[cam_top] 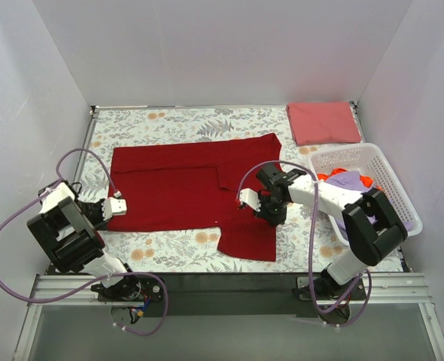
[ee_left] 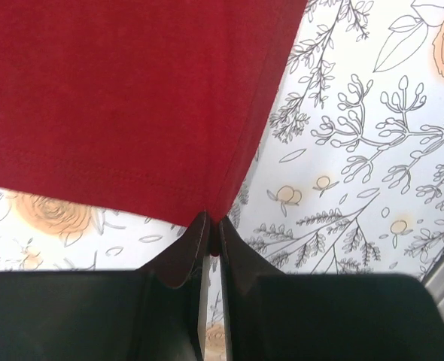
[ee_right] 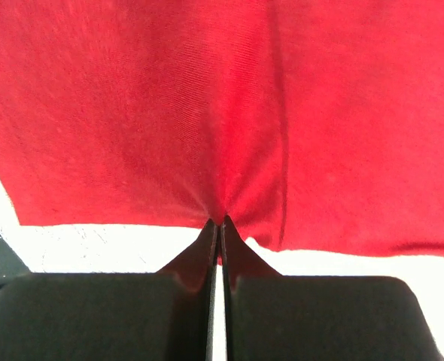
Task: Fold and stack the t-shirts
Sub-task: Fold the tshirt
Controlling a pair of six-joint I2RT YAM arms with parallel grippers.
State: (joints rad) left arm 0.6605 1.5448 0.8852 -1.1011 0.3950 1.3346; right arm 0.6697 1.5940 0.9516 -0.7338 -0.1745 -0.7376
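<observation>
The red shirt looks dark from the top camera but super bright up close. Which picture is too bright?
Top external: the light is even and the red shirt looks deep crimson. Right wrist: this is the brightest one; the shirt glows vivid red and the floral cloth is washed out to plain white. Left wrist: balanced, and the flower print stays clear.

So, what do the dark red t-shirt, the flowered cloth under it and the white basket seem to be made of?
The dark red t-shirt: soft matte knit, probably cotton jersey; fine knit lines and a double-stitched hem show. The flowered cloth: thin printed fabric, flat and matte; fibre unclear. The white basket: looks like moulded plastic, smooth, with open lattice walls.
</observation>
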